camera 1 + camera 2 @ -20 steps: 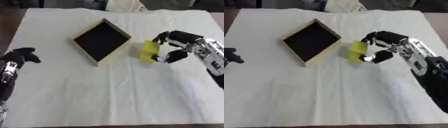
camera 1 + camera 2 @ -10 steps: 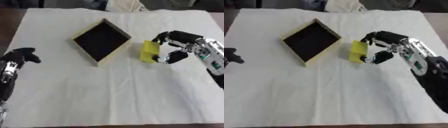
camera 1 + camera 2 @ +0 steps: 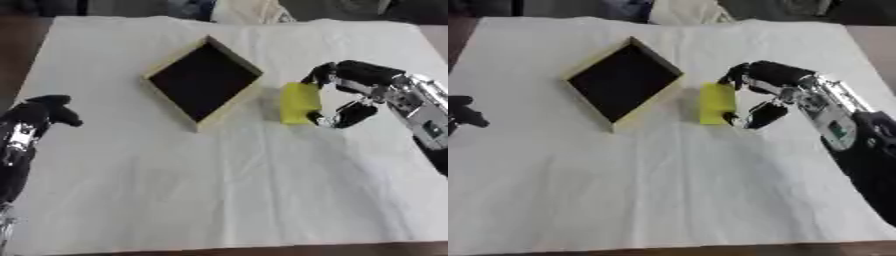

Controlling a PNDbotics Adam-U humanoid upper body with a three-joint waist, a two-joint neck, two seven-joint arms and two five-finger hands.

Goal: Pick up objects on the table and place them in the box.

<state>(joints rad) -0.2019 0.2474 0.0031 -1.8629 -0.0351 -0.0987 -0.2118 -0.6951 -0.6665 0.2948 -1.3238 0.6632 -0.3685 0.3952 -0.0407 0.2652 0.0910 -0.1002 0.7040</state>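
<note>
Surface (image 3: 219, 190) covered in a white cloth, wrinkled; brown table top shows past the left edge and the near edge.

Box (image 3: 203, 81): open, pale wooden walls, black inside, set corner-on like a diamond, in the far half of the surface, a little left of centre. Nothing visible inside it.

Yellow block (image 3: 299, 103): stands just off the box's right-hand wall, near its right corner, a narrow strip of cloth and shadow between them. It lies roughly mid-depth, right of centre.

Right hand (image 3: 360, 86): comes in from the right edge, arm running back toward the near right corner. Fingers (image 3: 325, 73) curl over the block's top far corner, thumb tip at its lower right edge; the block sits pinched between them. Whether the block is lifted or resting on the cloth cannot be told.

Left hand (image 3: 45, 108): near the left edge, mid-depth, fingers wide open, holding nothing, well apart from the box.

Open room: the whole near half of the cloth is bare, as is the far right corner.
</note>
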